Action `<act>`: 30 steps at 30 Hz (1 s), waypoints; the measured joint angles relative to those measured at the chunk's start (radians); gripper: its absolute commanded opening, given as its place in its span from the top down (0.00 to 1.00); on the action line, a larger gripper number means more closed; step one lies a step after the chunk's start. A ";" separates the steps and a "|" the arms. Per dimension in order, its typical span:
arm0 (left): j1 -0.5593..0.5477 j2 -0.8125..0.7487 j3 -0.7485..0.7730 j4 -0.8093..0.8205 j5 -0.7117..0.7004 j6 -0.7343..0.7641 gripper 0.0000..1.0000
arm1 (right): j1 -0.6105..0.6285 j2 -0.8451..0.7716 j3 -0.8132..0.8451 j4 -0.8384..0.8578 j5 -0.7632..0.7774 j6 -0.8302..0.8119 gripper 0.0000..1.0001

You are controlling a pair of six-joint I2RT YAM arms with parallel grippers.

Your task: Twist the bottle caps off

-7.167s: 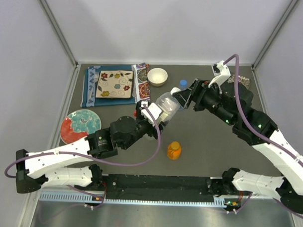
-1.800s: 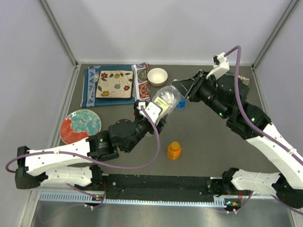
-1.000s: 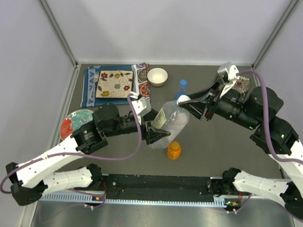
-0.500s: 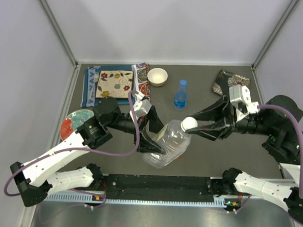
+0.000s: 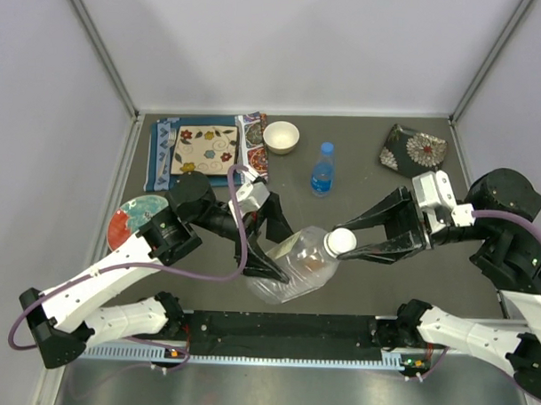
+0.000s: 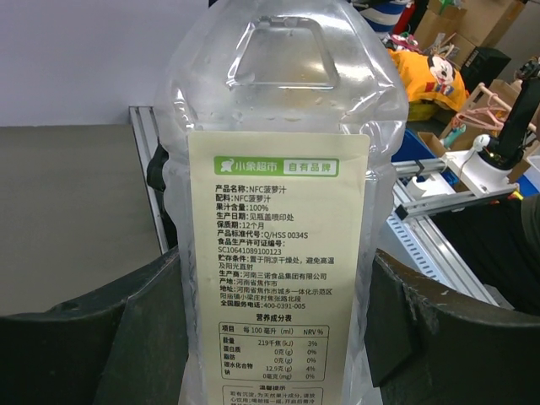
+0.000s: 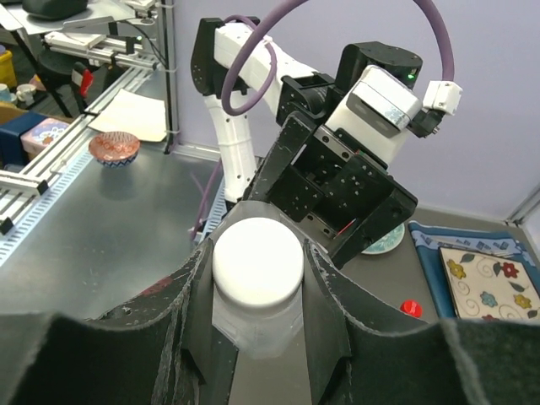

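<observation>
The wide clear bottle (image 5: pixel 290 272) hangs tilted over the table's near middle, label (image 6: pixel 278 278) toward the left wrist camera. My left gripper (image 5: pixel 273 247) is shut on its body, with a finger on each side. Its white cap (image 5: pixel 340 241) points right, and my right gripper (image 7: pixel 257 283) is shut on that cap (image 7: pixel 257 260), its fingers (image 7: pixel 331 312) hugging the rim. The blue-tinted bottle (image 5: pixel 322 175) stands upright at the back with its blue cap (image 5: pixel 326 148) on. An orange shape (image 5: pixel 311 265) shows through the clear bottle. A loose red cap (image 7: pixel 411 308) lies on the table.
A white bowl (image 5: pixel 281 136) sits at the back next to a flowered tile (image 5: pixel 204 151) on a blue cloth. A red and teal plate (image 5: pixel 128 222) lies at the left, partly under my left arm. A dark patterned coaster (image 5: pixel 413 151) is at the back right.
Both arms have carried the clear bottle together toward the near edge and slightly right. It now covers the spot where the orange bottle stood. My right gripper has closed on the cap.
</observation>
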 measured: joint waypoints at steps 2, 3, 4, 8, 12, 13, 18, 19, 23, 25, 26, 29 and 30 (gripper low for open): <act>0.008 -0.002 0.000 0.001 -0.001 0.003 0.82 | 0.000 0.000 0.018 -0.012 0.000 -0.008 1.00; 0.011 -0.002 0.000 0.002 -0.001 0.005 0.82 | 0.000 0.000 0.024 -0.019 0.003 -0.010 1.00; 0.014 -0.005 0.000 0.002 -0.003 0.007 0.82 | 0.000 0.000 0.028 -0.023 0.006 -0.011 1.00; 0.037 -0.018 -0.002 -0.002 -0.068 0.019 0.82 | 0.001 -0.013 0.045 -0.045 0.082 0.001 1.00; 0.046 -0.043 -0.005 -0.031 -0.165 0.052 0.82 | 0.003 -0.050 0.045 -0.030 0.430 0.048 1.00; 0.046 -0.053 -0.008 -0.043 -0.194 0.063 0.82 | 0.003 -0.052 0.045 -0.022 0.533 0.063 1.00; 0.046 -0.127 -0.041 -0.098 -0.363 0.122 0.82 | 0.004 -0.052 -0.071 0.029 1.225 0.141 1.00; 0.046 -0.148 -0.050 -0.112 -0.401 0.132 0.82 | -0.001 -0.050 -0.119 0.029 1.334 0.161 1.00; 0.046 -0.219 -0.072 -0.155 -0.525 0.166 0.81 | -0.072 -0.019 -0.325 -0.004 1.566 0.303 1.00; 0.046 -0.253 -0.078 -0.170 -0.575 0.180 0.80 | -0.143 0.014 -0.411 -0.025 1.590 0.388 1.00; 0.046 -0.269 -0.080 -0.174 -0.594 0.184 0.80 | -0.183 0.033 -0.452 -0.031 1.588 0.436 1.00; 0.046 -0.307 -0.086 -0.181 -0.632 0.194 0.79 | -0.311 0.091 -0.550 -0.046 1.552 0.563 1.00; 0.046 -0.316 -0.090 -0.183 -0.639 0.197 0.79 | -0.350 0.113 -0.575 -0.042 1.532 0.597 1.00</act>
